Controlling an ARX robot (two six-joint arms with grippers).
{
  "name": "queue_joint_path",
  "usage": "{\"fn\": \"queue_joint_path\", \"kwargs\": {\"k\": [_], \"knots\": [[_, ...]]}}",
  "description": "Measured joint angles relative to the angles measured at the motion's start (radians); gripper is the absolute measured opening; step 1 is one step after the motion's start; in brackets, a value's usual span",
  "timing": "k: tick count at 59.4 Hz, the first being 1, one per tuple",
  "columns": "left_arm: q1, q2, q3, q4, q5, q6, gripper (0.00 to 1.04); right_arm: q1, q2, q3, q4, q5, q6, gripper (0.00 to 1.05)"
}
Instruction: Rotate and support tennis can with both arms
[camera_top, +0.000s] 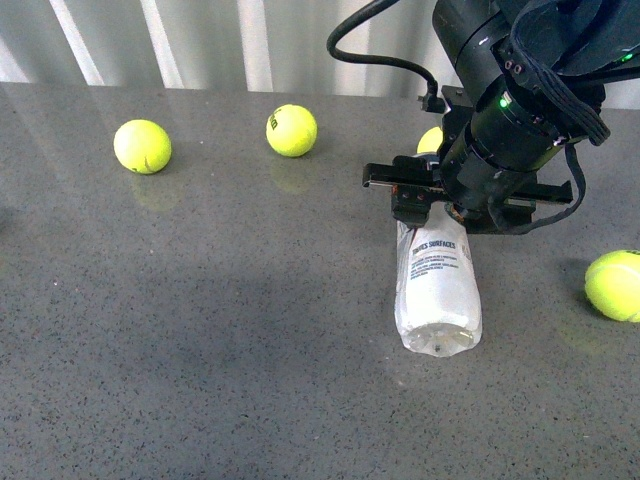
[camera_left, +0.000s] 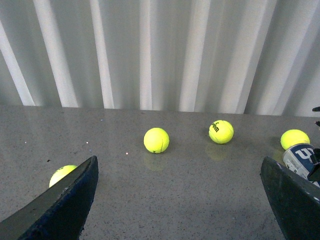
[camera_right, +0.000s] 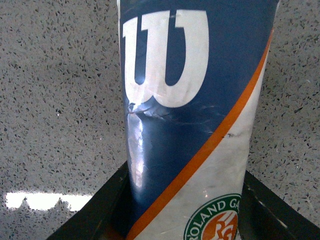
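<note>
The middle of the tennis can (camera_top: 437, 290) sits clamped in the right hand (camera_top: 447, 212); left hand (camera_left: 179, 162) gapes nearby.

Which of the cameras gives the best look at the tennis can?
The right wrist view: much of the tennis can shows large, from its blue part to its white part. The front view clearly shows only its near, white part; the left wrist view catches just one end at the picture's edge.
</note>
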Motion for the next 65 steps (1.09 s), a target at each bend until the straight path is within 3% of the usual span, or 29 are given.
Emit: {"fn": "queue_joint_path", "kwargs": {"k": [16,25,37,43,52,57,65], "knots": [[0.0,0.0,0.0,0.0,0.0,0.0,0.98,-0.005,-0.024,-0.021,0.004,0.003,-0.006,0.24],[0.0,0.0,0.0,0.0,0.0,0.0,0.98,0.0,-0.047,-0.024,-0.003,0.019,-0.019,0.15],[0.0,0.0,0.0,0.0,0.0,0.0,0.98,0.019,-0.079,-0.024,-0.009,0.035,-0.045,0.12],[0.0,0.0,0.0,0.0,0.0,0.0,0.98,0.037,-0.117,-0.034,0.013,0.101,-0.097,0.12],[0.0,0.0,0.0,0.0,0.0,0.0,0.98,0.068,-0.188,-0.126,0.2,0.282,-0.301,0.12],[0.0,0.0,0.0,0.0,0.0,0.0,0.98,0.09,-0.239,-0.21,0.366,0.369,-0.504,0.12],[0.0,0.0,0.0,0.0,0.0,0.0,0.98,0.126,-0.289,-0.339,0.642,0.368,-0.843,0.12]]}}
